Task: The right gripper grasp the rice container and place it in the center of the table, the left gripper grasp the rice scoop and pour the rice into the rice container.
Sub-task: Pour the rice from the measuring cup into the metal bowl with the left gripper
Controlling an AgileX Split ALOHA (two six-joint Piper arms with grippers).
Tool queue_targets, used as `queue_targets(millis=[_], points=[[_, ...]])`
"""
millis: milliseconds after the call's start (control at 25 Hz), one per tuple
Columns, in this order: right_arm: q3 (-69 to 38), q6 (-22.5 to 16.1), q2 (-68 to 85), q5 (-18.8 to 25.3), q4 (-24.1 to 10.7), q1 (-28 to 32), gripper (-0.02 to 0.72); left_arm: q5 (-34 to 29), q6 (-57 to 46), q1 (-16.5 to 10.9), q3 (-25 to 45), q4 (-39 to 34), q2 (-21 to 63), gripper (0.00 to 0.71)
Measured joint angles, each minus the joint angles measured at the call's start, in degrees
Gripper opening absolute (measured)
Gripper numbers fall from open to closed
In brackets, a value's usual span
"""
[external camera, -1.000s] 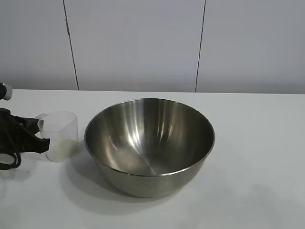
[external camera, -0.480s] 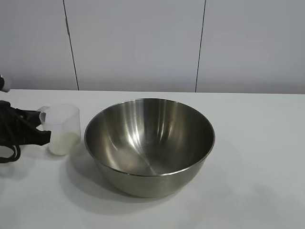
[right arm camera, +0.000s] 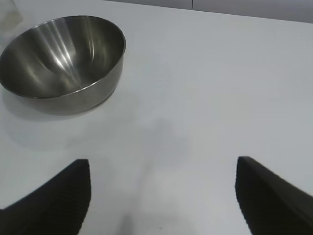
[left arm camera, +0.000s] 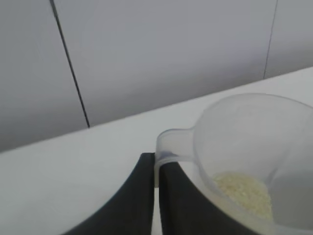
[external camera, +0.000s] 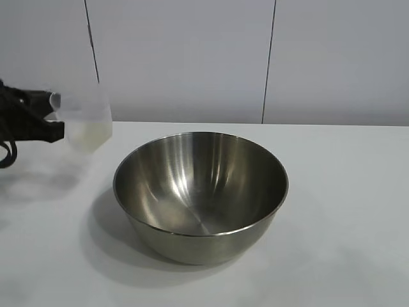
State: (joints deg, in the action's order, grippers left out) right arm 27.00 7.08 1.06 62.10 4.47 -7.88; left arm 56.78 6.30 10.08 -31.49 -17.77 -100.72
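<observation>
Lifted off the table [external camera: 358, 192] now, the rice scoop [external camera: 86, 125] hangs beside the rice container [external camera: 200, 195], clenched in my left gripper [external camera: 54, 118]; I should carry it level over the rim before tipping, keeping the rice [left arm camera: 243, 192] in.

Showing white across the table [external camera: 345, 192]. Gleaming silver with pale streaked reflections on the rice container [external camera: 200, 192]. Appearing cloudy and translucent in the rice scoop [left arm camera: 254, 152], holding off-white rice [left arm camera: 243, 190]. Reading black on the left gripper [left arm camera: 156, 200] and right gripper [right arm camera: 161, 196].
</observation>
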Motion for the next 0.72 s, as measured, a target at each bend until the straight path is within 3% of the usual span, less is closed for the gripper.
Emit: queue_targets(millis=[200,440,720], points=[[0.0,0.0,0.0,0.0,0.0,0.0,0.557,-18.7,1.1,3.0,-8.7,-4.1,7.3,0.013],[0.0,0.0,0.0,0.0,0.0,0.0,0.557,-36.1,13.9,12.4,-16.8,-4.4,8.9,0.013],[0.0,0.0,0.0,0.0,0.0,0.0,0.557,-42.5,31.4,20.7,-19.3,-4.3,8.9,0.013]])
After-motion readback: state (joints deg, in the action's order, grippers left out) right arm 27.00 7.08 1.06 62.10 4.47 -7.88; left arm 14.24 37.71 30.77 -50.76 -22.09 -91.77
